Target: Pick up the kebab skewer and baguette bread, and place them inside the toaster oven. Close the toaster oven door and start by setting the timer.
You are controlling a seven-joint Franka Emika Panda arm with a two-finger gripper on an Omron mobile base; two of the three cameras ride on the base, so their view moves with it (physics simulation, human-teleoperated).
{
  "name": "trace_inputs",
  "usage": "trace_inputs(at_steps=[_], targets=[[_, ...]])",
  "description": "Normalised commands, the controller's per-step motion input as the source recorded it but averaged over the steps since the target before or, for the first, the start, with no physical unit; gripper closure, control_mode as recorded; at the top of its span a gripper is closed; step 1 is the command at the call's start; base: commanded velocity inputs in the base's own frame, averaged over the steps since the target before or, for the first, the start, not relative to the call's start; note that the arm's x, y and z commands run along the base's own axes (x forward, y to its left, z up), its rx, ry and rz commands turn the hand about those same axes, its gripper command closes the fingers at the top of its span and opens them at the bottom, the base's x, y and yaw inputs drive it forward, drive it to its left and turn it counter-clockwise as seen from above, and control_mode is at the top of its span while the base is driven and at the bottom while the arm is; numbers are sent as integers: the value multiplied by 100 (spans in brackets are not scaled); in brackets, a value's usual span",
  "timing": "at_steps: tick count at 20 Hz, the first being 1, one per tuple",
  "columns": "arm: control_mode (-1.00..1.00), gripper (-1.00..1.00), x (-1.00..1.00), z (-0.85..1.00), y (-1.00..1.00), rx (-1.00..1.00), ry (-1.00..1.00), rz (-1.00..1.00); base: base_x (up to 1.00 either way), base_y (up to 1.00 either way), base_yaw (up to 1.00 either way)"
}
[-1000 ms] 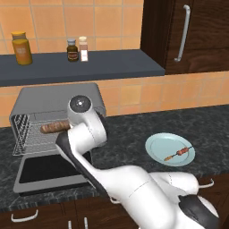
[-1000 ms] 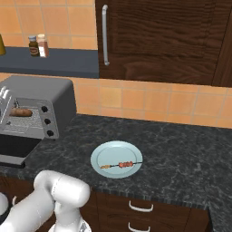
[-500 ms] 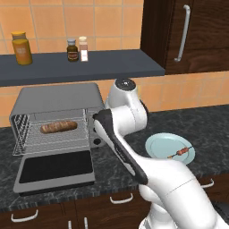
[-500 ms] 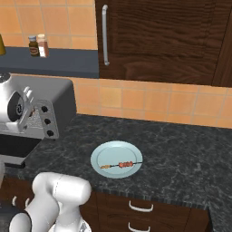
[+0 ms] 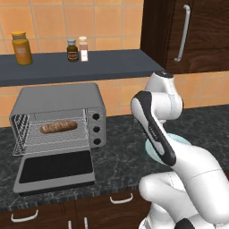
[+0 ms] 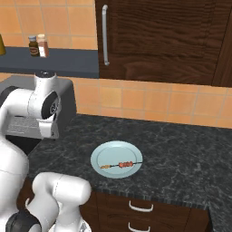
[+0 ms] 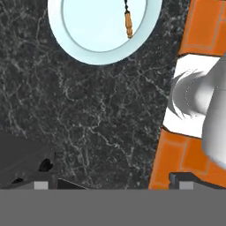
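One kebab skewer (image 6: 118, 165) on plate (image 6: 102, 155), well ahead of jaws, their spread unclear, baguette bread (image 5: 58, 126) inside toaster oven (image 5: 56, 99)

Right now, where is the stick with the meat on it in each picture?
Left base view: the robot's arm covers the kebab skewer, so I cannot place it; a bit of the plate's rim peeks out.
Right base view: kebab skewer lies across the plate, lower middle.
Hand view: one end of it pokes in at the top.
Shared landmark: the pale blue plate.
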Motion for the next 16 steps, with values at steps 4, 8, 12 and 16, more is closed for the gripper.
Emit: trace_inputs(at_steps=[4,8,12,16], targets=[[-100,-100,-32,-21,-100,-4,21,9,0,0,0],[-100,-100,-31,-32,-100,-8,17,13,0,0,0],[-100,-100,-11,-32,-100,-5,14,11,0,0,0],[-100,-100,23,-22,-95,0,10,15,0,0,0]])
